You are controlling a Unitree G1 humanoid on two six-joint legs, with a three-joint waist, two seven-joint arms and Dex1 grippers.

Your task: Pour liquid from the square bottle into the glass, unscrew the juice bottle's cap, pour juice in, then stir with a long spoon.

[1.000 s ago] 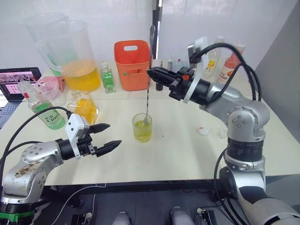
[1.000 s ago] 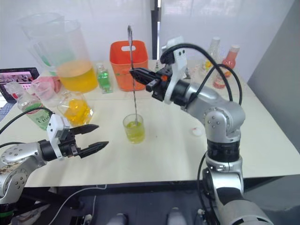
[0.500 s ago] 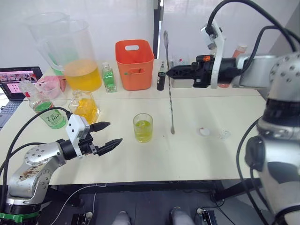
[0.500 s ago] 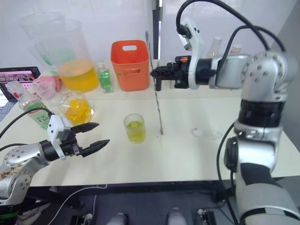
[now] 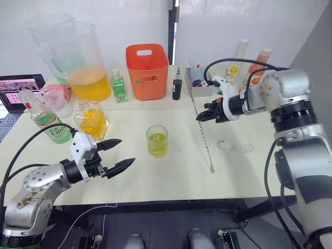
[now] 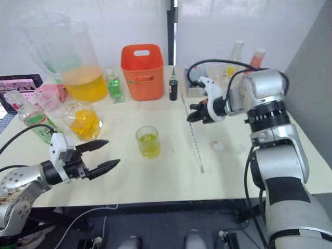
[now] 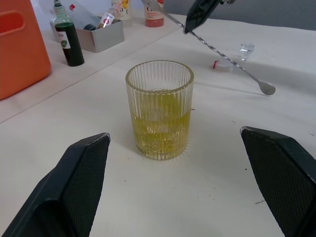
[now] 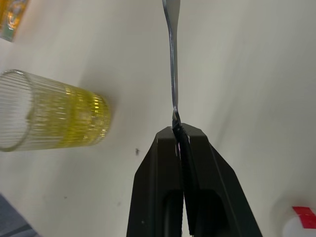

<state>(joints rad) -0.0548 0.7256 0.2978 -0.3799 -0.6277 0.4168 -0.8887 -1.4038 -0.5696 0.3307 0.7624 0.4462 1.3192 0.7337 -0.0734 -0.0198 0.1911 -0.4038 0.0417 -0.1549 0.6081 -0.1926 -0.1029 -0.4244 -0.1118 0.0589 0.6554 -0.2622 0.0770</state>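
— One short ribbed clear glass [image 5: 157,141], about half full of yellow-green liquid, upright near the middle of the white table [image 5: 155,176]. Beside it?

— To its right, a thin long silver metal spoon [image 5: 205,139], tilted, stem pinched at its upper part by the right gripper [image 5: 199,118], black fingers closed tight on it. Small bowl end low, just over the tabletop, well clear of the glass.

— And the left gripper?

— Left gripper [image 5: 116,154] low over the table, left of and nearer than the glass, spread wide open, holding nothing. Aimed straight at the glass, as seen between its fingers [image 7: 74,185] in the left wrist view.

— Cap?

— Small round white cap with red trim [image 5: 225,145] flat on the table, right of the spoon, near a small clear piece [image 5: 247,148].

— Juice bottle?

— Clear plastic bottle of green liquid with green-and-white label [image 5: 50,123] at the table's left, upright.

— Further out?

— Square clear flask of orange liquid [image 5: 92,119] next to it; large clear pitcher with orange liquid [image 5: 83,65], small green bottle [image 5: 120,86], orange plastic bin [image 5: 147,70] and small dark bottle [image 5: 177,87] along the back.
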